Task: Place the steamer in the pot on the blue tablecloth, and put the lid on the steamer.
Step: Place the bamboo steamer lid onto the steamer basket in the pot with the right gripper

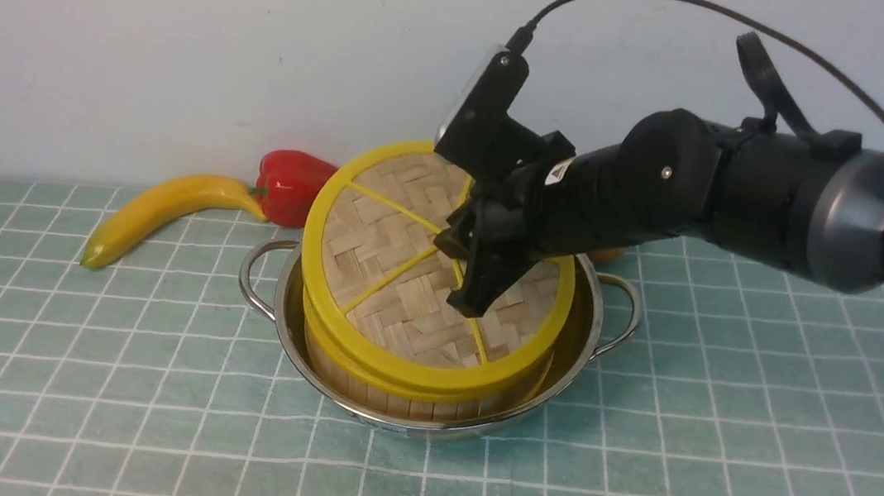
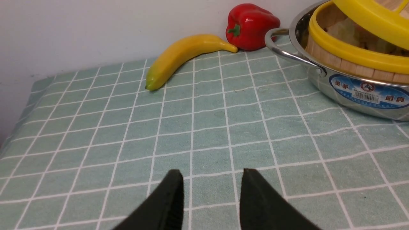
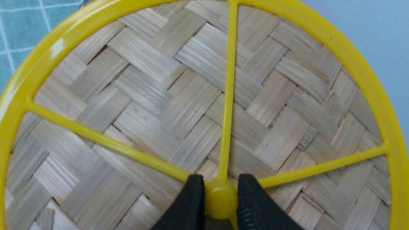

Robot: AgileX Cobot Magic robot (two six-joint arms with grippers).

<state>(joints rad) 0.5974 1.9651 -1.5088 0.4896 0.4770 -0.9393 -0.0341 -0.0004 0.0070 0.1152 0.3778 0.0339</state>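
Observation:
The steel pot [image 1: 281, 305] [image 2: 348, 92] sits on the blue tablecloth [image 1: 720, 438] with the yellow-rimmed steamer [image 1: 394, 380] [image 2: 348, 57] inside it. The woven lid [image 1: 390, 267] [image 3: 179, 105] is tilted over the steamer, its near edge down on the rim and its far edge raised. My right gripper [image 1: 466, 271] [image 3: 220, 198] is shut on the lid's yellow centre knob [image 3: 221, 199]. In the left wrist view toy food shows through the gap under the lid [image 2: 374, 16]. My left gripper [image 2: 211, 191] hangs open over bare cloth, well to the left of the pot.
A yellow banana [image 1: 163, 212] [image 2: 185, 56] and a red bell pepper [image 1: 291, 185] [image 2: 250, 25] lie behind the pot's left side, near the white wall. The pot's looped handles [image 1: 260, 277] stick out on both sides.

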